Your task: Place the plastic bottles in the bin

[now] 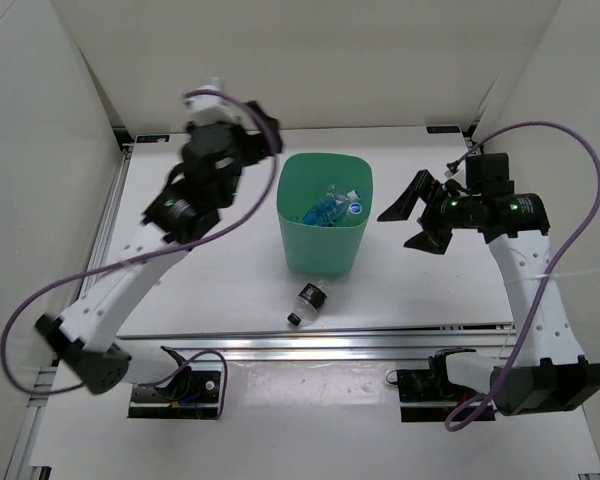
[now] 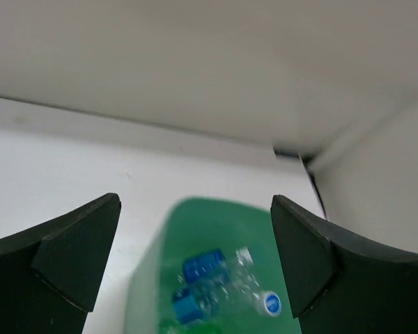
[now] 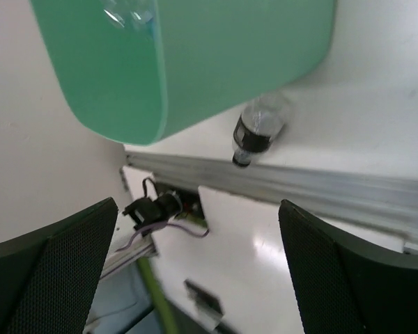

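Left pincer [image 2: 195, 240] and right pincer [image 3: 198, 233] hover aloft, jaws wide apart.

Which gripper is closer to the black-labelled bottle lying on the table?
Right. The right gripper hangs right of the bin, behind the bottle; the left gripper is by the bin's far-left corner, farther off.

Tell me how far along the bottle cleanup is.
Mostly done: several bottles lie inside the bin. Nothing is in hand: the left claw and right claw are both open and empty. Left to do: one black-labelled bottle on the table in front of the bin.
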Robot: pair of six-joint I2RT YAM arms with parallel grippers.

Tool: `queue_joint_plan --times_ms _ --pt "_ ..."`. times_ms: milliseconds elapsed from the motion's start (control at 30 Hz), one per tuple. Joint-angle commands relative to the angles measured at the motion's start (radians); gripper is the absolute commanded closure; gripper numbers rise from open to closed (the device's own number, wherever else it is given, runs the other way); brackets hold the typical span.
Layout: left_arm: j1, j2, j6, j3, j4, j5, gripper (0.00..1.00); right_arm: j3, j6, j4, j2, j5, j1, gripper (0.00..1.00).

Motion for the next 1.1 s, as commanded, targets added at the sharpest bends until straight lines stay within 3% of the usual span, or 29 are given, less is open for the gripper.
queue_joint_plan --times_ms 0,67,100,233,367,433,600,833,1067 --pt "0.094 -0.196 -0.008 -0.093 0.020 -0.210 0.00 -0.094 0.104 -0.025 0.021 -0.132 -0.010 0.00" --pt "0.126 -0.297 -0.056 -0.248 0.020 -0.290 0.00 -0.168 0.165 -0.011 0.010 -0.112 -0.010 0.00" --pt "0.151 -0.334 -0.071 -0.300 0.020 -0.302 0.00 -0.283 0.192 0.074 -0.042 -0.112 -0.010 0.00" --pt "0.183 -0.518 -0.176 -0.562 0.011 -0.340 0.00 -0.451 0.308 0.220 -0.061 -0.051 0.112 0.00" --pt "0.192 -0.672 -0.263 -0.776 -0.015 -0.362 0.00 -0.638 0.502 0.540 -0.157 0.202 0.353 0.00" --pt "0.192 -0.723 -0.334 -0.810 -0.049 -0.372 0.00 -0.659 0.576 0.605 -0.136 0.261 0.420 0.00" --pt "0.192 -0.732 -0.429 -0.873 -0.149 -0.397 0.00 -0.625 0.567 0.605 0.074 0.285 0.471 0.00" --pt "0.192 -0.710 -0.840 -0.933 -0.411 -0.469 0.00 -0.541 0.504 0.671 0.343 0.296 0.546 0.00" --pt "0.192 -0.781 -0.908 -0.951 -0.520 -0.457 0.00 -0.541 0.516 0.707 0.426 0.249 0.565 0.00"
